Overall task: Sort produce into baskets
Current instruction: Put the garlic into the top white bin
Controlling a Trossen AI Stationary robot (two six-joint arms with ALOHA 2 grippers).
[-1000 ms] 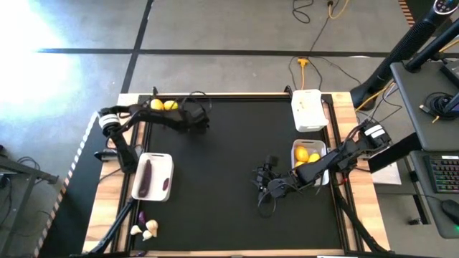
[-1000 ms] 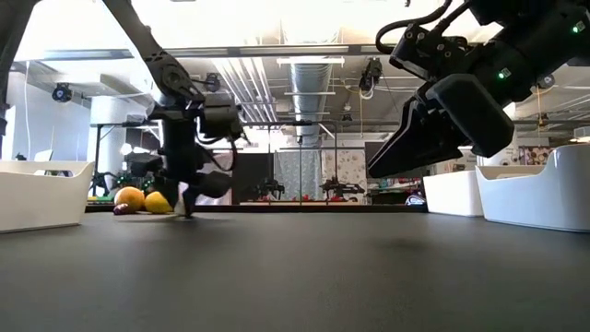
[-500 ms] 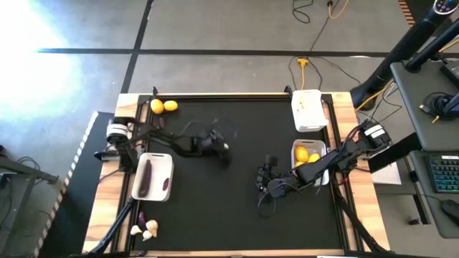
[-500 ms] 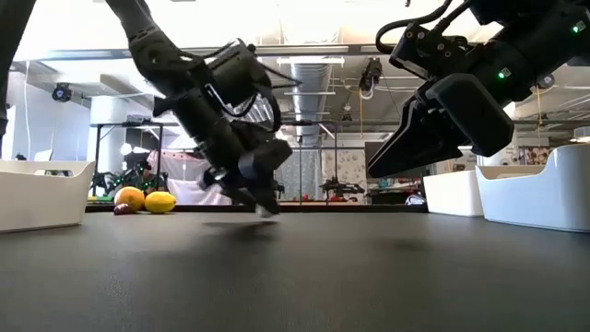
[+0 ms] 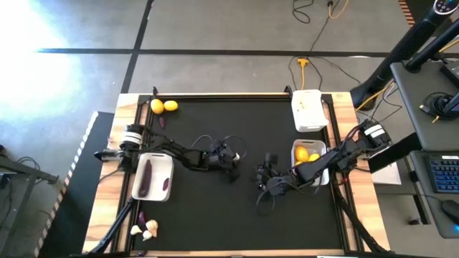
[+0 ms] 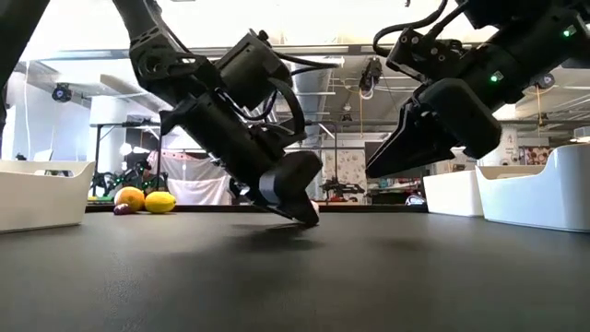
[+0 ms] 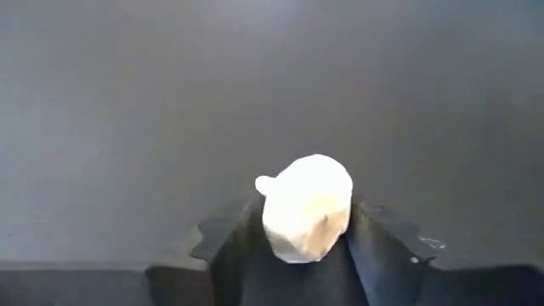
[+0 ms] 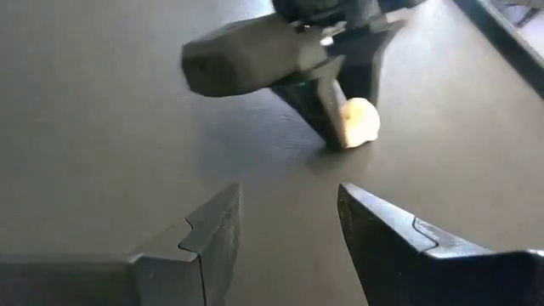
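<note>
A whitish, lumpy garlic bulb (image 7: 306, 208) sits between the fingers of the left tool (image 5: 233, 169), low over the middle of the black table (image 5: 215, 215). The fingers touch both its sides, partly spread. The right tool (image 8: 285, 234) hovers nearby, half open and empty.

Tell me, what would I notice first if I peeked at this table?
The two dark arms nearly meeting in the middle of the mat. The left hand has a whitish garlic bulb between its fingers, low over the mat, and the right hand, open and empty, waits just beside it. Then an orange and a lemon glowing in the far left corner.
</note>
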